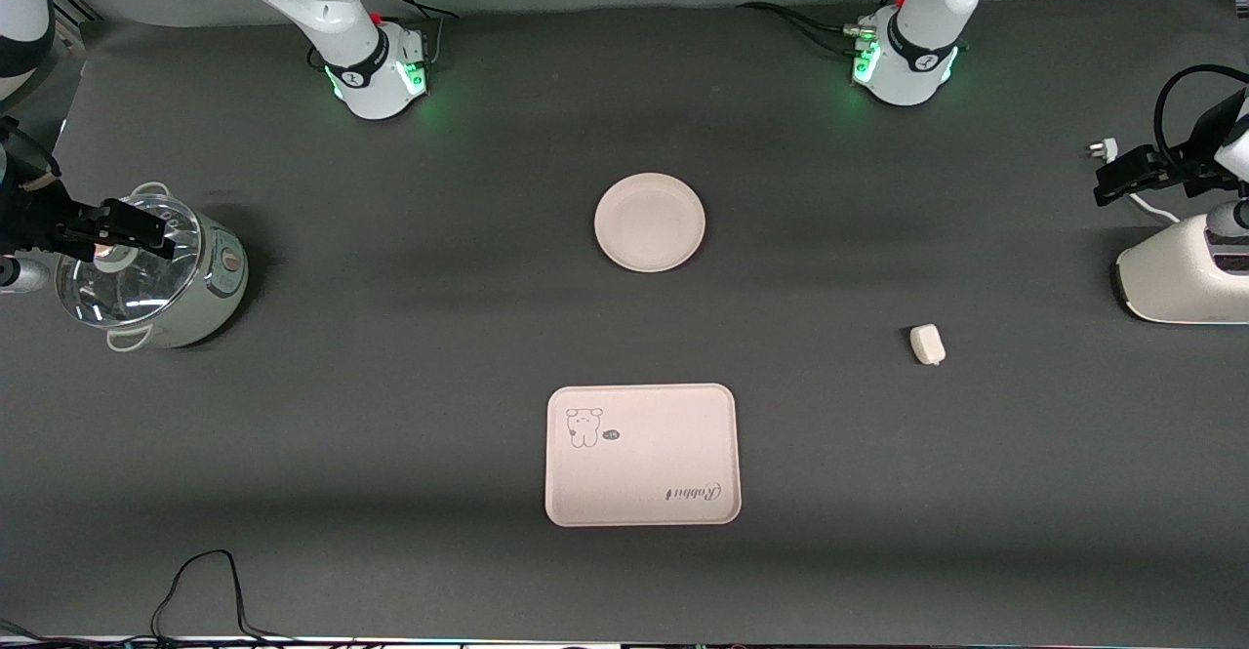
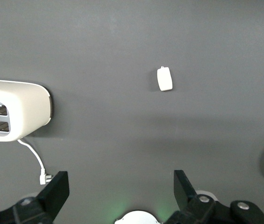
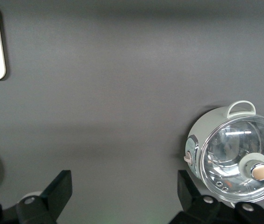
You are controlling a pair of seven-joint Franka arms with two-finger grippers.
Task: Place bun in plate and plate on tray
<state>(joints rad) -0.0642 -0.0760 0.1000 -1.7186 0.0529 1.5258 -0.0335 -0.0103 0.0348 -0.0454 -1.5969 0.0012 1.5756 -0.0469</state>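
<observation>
**Both grippers wide open, nothing picked up**

Left gripper [image 2: 117,193] hung with fingers spread wide and empty over the toaster [image 1: 1186,273] end of the table. Right gripper [image 3: 122,196] was just as wide and empty, up over the little glass-lidded cooker [image 1: 151,273]. The bun [image 1: 927,344] sat on bare mat, toward the left arm's end. Plate [image 1: 650,222] sat mid-table, empty, with the tray [image 1: 641,455] nearer the front camera.

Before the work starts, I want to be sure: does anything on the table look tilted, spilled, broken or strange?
Nothing stands out. The bun lies alone on the cloth toward the left arm's end, the plate sits flat and empty, and the tray lies flat, nearer the front camera than the plate.
</observation>
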